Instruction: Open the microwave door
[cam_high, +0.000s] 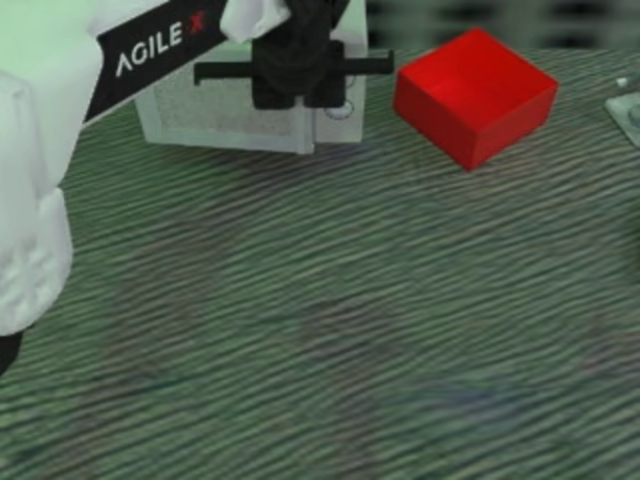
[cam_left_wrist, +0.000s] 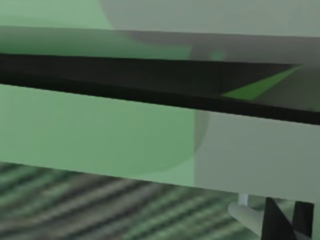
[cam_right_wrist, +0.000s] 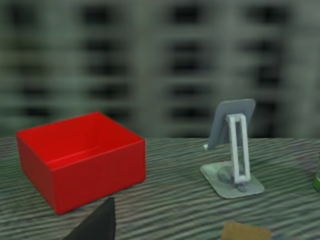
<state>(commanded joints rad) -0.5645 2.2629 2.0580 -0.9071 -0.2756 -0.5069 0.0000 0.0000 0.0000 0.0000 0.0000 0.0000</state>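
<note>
Microwave door (cam_high: 225, 100) faces the camera at the far left of the table (cam_high: 320, 330), its speckled mesh window showing below the left arm, and it looks flush with the microwave (cam_high: 340, 40) body, or nearly so. Directly over the door's right edge sits the left gripper (cam_high: 297, 95), its black body covering the handle area; whether its fingers are spread or closed on anything cannot be told from above. The left wrist view is filled by a pale panel crossed by a dark band, too close to read further. One round silver knob (cam_high: 340, 108) peeks out just right of the gripper. The white left arm runs from there down the table's left side.

Beside the microwave, to its right and apart from it, stands a red open box (cam_high: 475, 95). Near the far right edge is a grey phone stand (cam_right_wrist: 232, 150). The right gripper (cam_right_wrist: 97, 222) shows only as a dark tip in its own wrist view
</note>
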